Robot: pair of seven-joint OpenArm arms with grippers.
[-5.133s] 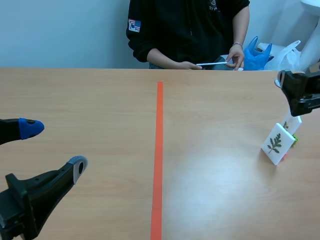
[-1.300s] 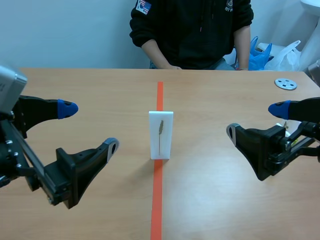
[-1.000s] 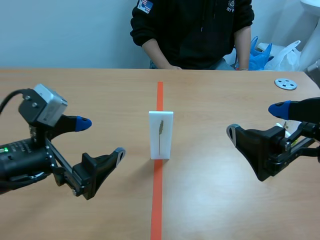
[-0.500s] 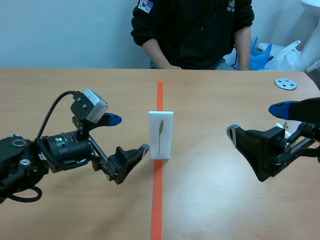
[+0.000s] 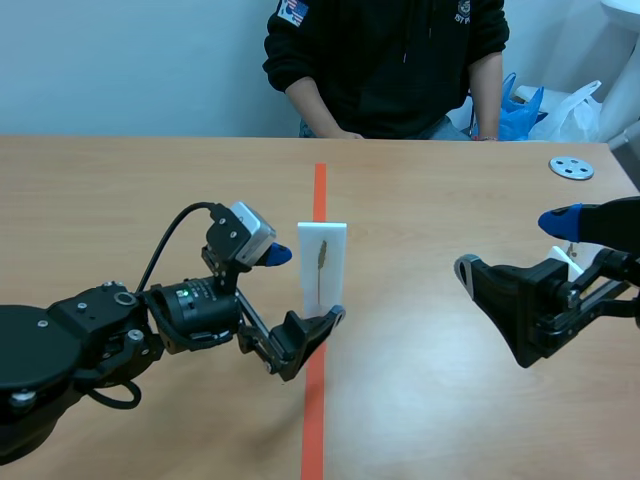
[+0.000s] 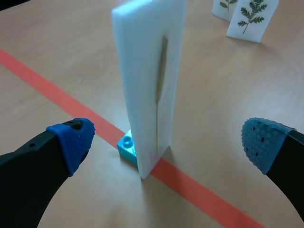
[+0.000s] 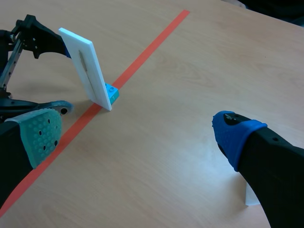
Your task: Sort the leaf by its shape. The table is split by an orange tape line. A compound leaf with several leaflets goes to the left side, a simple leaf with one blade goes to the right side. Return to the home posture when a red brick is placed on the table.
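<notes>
A white card (image 5: 322,268) bearing one thin narrow leaf stands upright on the orange tape line (image 5: 314,410), held up by a small teal brick (image 6: 127,146). My left gripper (image 5: 305,287) is open, low over the table, one fingertip on each side of the card without touching it. From the left wrist the card (image 6: 152,80) rises between and just ahead of my left gripper (image 6: 167,137). My right gripper (image 5: 510,244) hangs open over the right half, well clear of the card (image 7: 88,66), with nothing between the fingers of my right gripper (image 7: 137,132).
Two more leaf cards (image 6: 251,19) stand far on the right side; one white card (image 5: 563,262) shows behind my right gripper. A metal disc (image 5: 571,168) lies at the back right. A person (image 5: 385,60) sits across the table, beside a blue bag (image 5: 515,110).
The card on the tape line was not there five seconds ago. My left arm has swung in from the left until its open fingers flank the card. The right arm stayed still.
</notes>
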